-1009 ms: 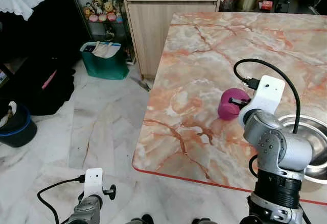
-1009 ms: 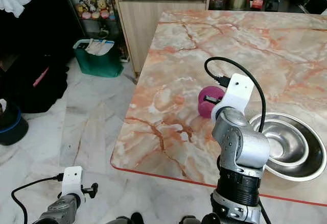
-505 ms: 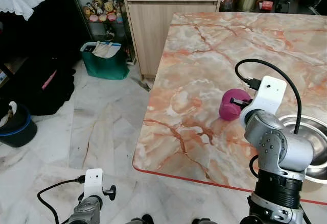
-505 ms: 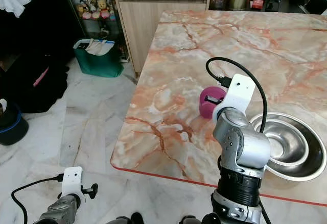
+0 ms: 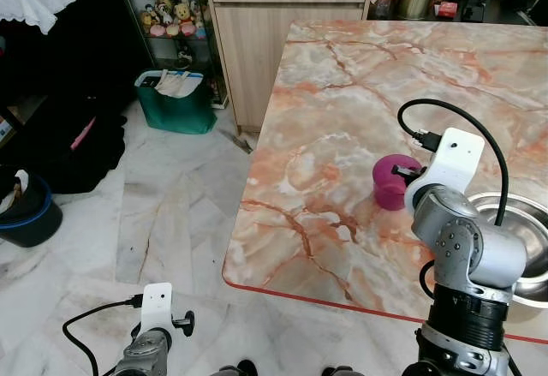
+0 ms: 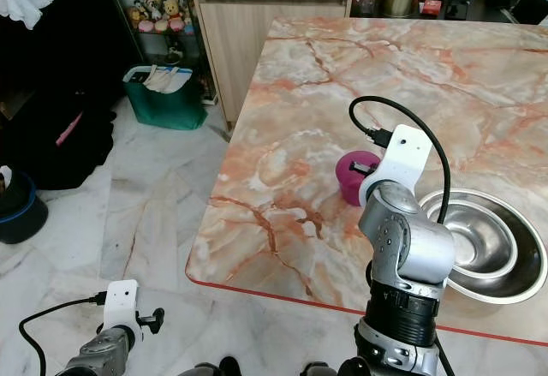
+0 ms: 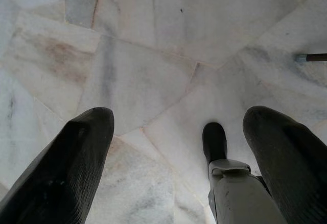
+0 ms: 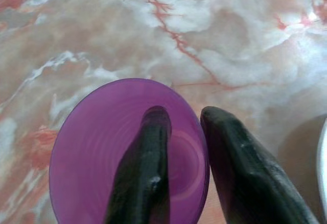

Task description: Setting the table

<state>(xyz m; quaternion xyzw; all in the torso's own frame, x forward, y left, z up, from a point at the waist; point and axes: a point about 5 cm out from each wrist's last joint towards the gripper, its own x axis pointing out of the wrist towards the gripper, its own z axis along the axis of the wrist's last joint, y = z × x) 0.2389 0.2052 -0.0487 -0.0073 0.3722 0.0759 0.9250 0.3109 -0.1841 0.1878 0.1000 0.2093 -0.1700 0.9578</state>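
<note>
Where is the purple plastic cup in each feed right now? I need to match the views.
Left eye view: purple plastic cup on the marble table, left of the steel bowl.
Right eye view: cup, same spot, beside the white wrist mount.
Left wrist view: not in it.
Right wrist view: cup, rim between the right claw's open fingers.
Shared landmark: the steel bowl.

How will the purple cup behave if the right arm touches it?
The purple cup looks like thin plastic, so probably light and stiff. The right gripper is open around its wall, one finger inside and one outside; it could tilt on contact. It stands close to the steel bowl, so a nudge might knock them together.
</note>
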